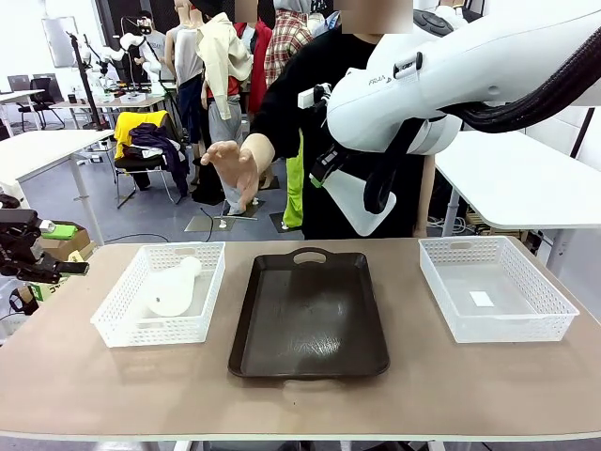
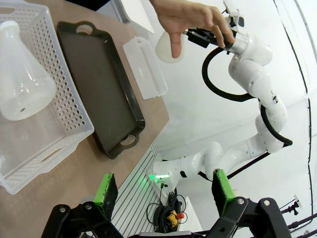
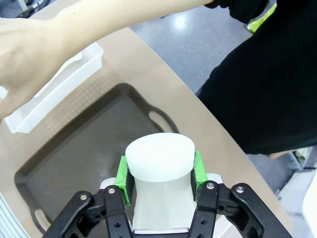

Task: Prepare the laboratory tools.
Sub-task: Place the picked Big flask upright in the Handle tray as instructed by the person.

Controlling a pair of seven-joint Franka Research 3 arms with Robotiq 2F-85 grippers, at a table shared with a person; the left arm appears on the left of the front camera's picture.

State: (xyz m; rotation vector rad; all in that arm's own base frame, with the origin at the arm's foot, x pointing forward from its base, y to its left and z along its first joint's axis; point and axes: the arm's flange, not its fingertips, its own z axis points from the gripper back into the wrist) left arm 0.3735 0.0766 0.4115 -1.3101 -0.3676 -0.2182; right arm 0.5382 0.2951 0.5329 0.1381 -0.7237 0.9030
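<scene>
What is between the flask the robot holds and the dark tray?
Nothing I can see. The right gripper holds the flask above the bare tray. The person's hand hovers off to the side, not under it.

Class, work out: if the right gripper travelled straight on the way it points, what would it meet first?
Probably the dark tray: the right gripper, shut on a flask, points down at it; the gap is unclear.

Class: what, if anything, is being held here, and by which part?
The right gripper holds one flask, pads clamping opposite sides behind its round end; the left gripper holds nothing.
</scene>
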